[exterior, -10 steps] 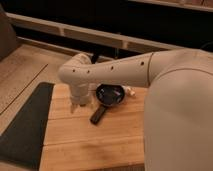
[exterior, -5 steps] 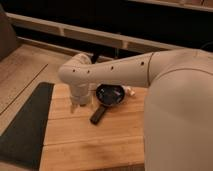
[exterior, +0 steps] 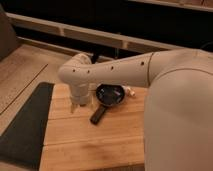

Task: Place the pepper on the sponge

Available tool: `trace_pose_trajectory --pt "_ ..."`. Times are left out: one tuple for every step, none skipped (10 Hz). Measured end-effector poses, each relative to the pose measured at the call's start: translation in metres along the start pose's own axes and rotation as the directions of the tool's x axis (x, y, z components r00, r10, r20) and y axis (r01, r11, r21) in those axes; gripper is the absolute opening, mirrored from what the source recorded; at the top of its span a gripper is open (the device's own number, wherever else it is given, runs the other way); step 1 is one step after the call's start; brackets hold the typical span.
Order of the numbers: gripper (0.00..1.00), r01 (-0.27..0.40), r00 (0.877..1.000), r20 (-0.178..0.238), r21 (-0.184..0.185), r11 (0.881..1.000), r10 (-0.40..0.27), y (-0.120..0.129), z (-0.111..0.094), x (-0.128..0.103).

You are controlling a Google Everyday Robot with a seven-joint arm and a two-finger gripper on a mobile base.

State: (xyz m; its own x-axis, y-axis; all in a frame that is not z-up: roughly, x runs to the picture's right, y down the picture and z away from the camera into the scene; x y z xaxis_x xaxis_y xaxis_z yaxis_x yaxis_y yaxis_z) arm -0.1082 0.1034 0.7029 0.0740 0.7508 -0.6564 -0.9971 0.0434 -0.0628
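Camera view shows the tool [exterior: 79,105] hanging well above the wooden counter [exterior: 100,145], just left of the black pan [exterior: 110,93]. It is partly open. Neither pepper nor sponge shows; the arm [exterior: 115,72] may hide them. The risks, as I judge them: a sideways sweep could knock the pan's handle [exterior: 98,114], and a pepper set blind on a small sponge may roll off.
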Motion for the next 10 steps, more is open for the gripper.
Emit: trace_pose_trajectory --pt "0.65 0.000 1.000 0.000 0.000 1.000 0.000 0.000 0.000 0.000" --pt "0.65 0.000 1.000 0.000 0.000 1.000 0.000 0.000 0.000 0.000" --pt "0.65 0.000 1.000 0.000 0.000 1.000 0.000 0.000 0.000 0.000" --pt "0.65 0.000 1.000 0.000 0.000 1.000 0.000 0.000 0.000 0.000" --pt "0.65 0.000 1.000 0.000 0.000 1.000 0.000 0.000 0.000 0.000" --pt "0.65 0.000 1.000 0.000 0.000 1.000 0.000 0.000 0.000 0.000" --pt "0.65 0.000 1.000 0.000 0.000 1.000 0.000 0.000 0.000 0.000" --pt "0.65 0.001 1.000 0.004 0.002 1.000 -0.001 -0.001 -0.001 -0.001" --pt "0.65 0.016 1.000 0.022 0.007 1.000 -0.017 -0.002 -0.001 -0.007" --pt "0.65 0.049 0.997 0.059 0.008 0.999 -0.049 -0.007 -0.002 -0.020"
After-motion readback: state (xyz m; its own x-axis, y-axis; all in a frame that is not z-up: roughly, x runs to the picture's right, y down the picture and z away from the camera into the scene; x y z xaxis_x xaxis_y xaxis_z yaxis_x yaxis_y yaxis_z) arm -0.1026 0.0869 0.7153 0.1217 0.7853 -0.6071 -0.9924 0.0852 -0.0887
